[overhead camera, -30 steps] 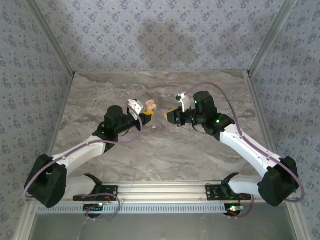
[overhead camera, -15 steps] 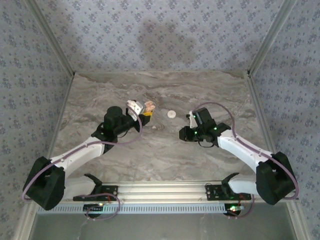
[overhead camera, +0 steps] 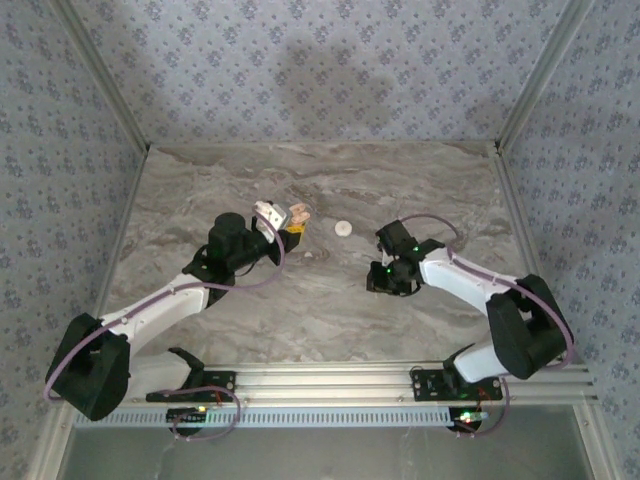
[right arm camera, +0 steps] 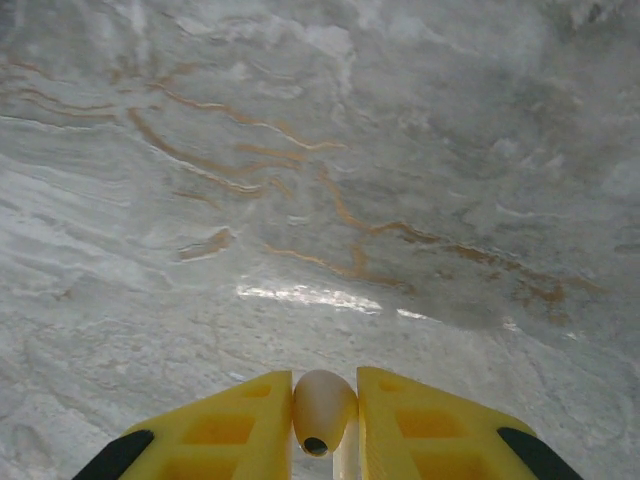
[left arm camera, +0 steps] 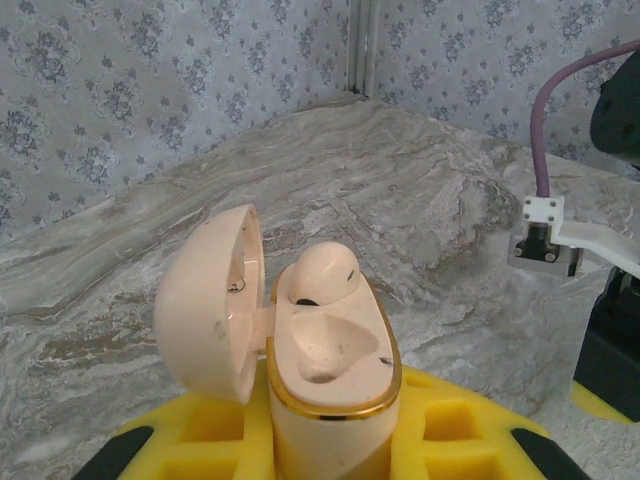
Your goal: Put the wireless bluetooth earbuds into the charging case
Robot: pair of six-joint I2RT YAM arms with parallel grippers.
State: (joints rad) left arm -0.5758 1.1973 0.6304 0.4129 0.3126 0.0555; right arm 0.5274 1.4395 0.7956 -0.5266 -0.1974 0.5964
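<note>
We have the left pincer [left arm camera: 330,445] clenched on the open charging case [left arm camera: 330,360], about 11 o'clock of surface [overhead camera: 200,180] centre; one earbud [left arm camera: 322,272] sits in its far slot. The right pincer [right arm camera: 323,425], at 4 o'clock, grips the second earbud [right arm camera: 322,398].

charging case [left arm camera: 325,345]: glossy peach plastic (gilt shiny rim) | table [right arm camera: 330,150]: smooth marble-look, faint sheen
</note>
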